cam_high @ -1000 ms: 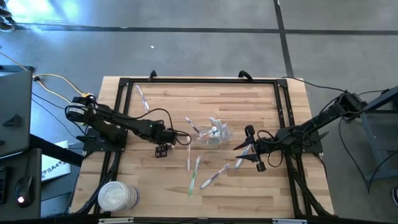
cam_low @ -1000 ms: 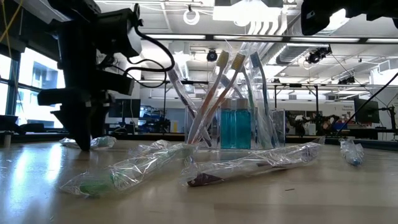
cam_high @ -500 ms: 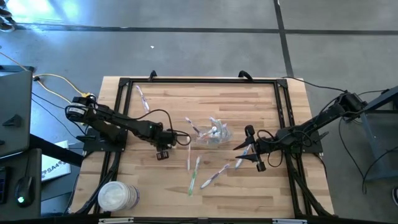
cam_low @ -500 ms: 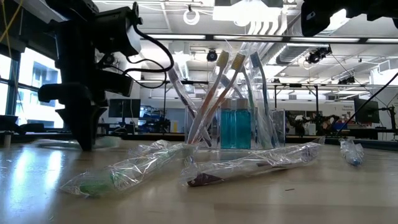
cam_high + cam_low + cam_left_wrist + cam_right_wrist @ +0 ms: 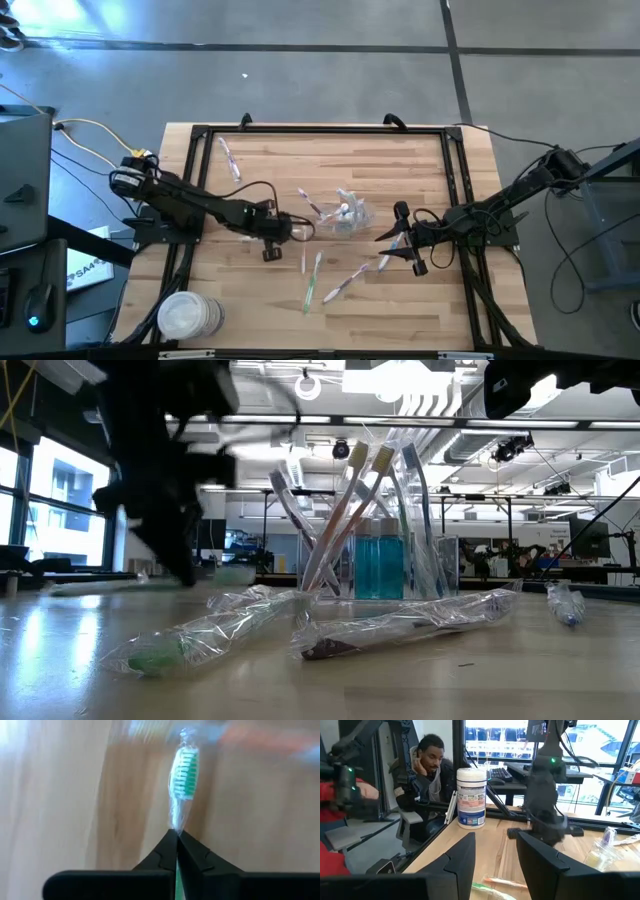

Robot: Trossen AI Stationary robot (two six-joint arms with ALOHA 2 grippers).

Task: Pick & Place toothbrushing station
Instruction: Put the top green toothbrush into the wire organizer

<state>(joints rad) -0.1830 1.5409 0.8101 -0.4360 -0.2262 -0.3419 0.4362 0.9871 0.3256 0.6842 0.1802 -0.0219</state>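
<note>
**Left hand clamped on wrapped green brush, clear container loaded at centre**

Clear container (image 5: 348,215) sits near centre of the wooden surface (image 5: 420,300). In low view (image 5: 378,555) it stands upright w/ several brushes leaning out the top: two w/ tan heads, plus pale blue and clear/white handles. Blue-tinted block shows in its lower part; can't tell what that is.

Left hand (image 5: 290,231) is at abt 9 o'clock from the container, near it. Left wrist view: fingers (image 5: 197,857) pressed together, pinching the wrapper of a green-bristled toothbrush (image 5: 183,772), which sticks out past the tips over the wood. Low view shows the left arm as a dark mass (image 5: 165,490), too smeared to read the tips.

Right hand (image 5: 398,240) is at abt 4 o'clock from the container, fingers apart (image 5: 462,857), nothing between them.

Loose wrapped brushes on the surface at 6–7 o'clock of the container: a green one (image 5: 311,285) and a pink/purple one (image 5: 340,285); one more (image 5: 228,157) lies well apart at abt 10 o'clock near the frame. Low view: two bagged brushes lie flat in front of the container, green (image 5: 200,635) and dark-ended (image 5: 400,628).

White wipes tub (image 5: 187,315) stands at the surface's 7 o'clock corner, also in right wrist view (image 5: 471,797). A person (image 5: 427,767) sits beyond the surface, hand at cheek.
</note>
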